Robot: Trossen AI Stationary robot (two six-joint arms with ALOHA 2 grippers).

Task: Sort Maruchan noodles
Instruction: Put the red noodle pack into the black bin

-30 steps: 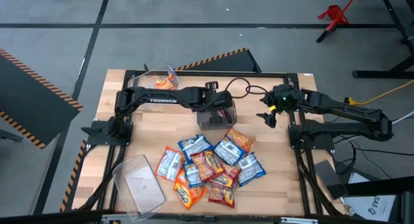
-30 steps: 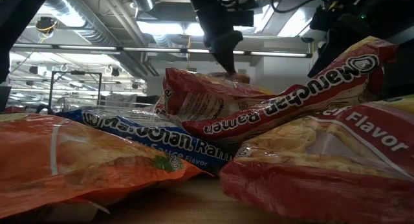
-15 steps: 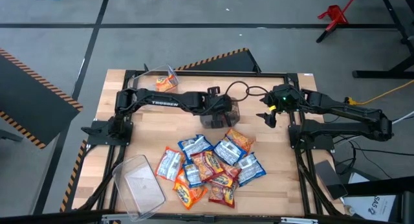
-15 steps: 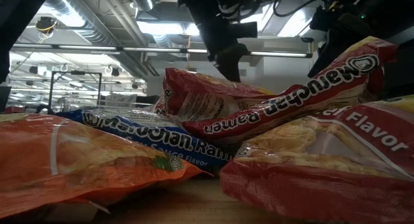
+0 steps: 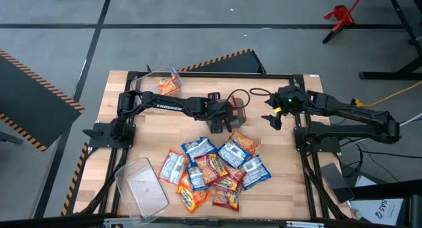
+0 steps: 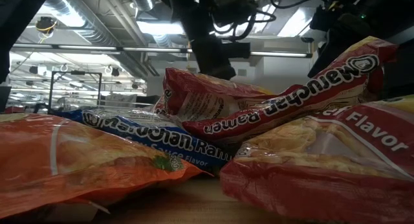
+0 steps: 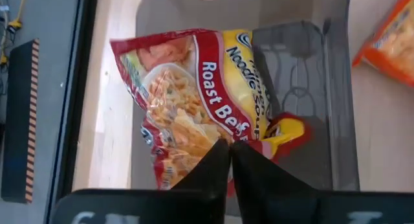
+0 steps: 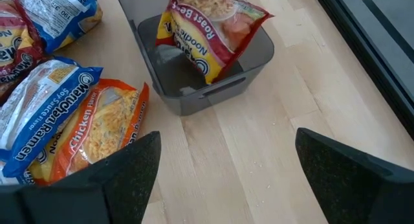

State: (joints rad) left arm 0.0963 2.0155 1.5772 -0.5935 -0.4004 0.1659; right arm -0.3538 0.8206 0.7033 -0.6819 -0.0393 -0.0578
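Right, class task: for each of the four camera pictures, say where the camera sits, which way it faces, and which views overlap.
High: overhead, facing down at a slant; both arms, packet pile.
Low: table height, facing level through packets; arms above.
Left wrist: on the left arm, facing the red packet in the grey bin; left pincer shut.
Right wrist: on the right arm, facing the table; right pincer open.
Shared: both wrists show that binned packet.
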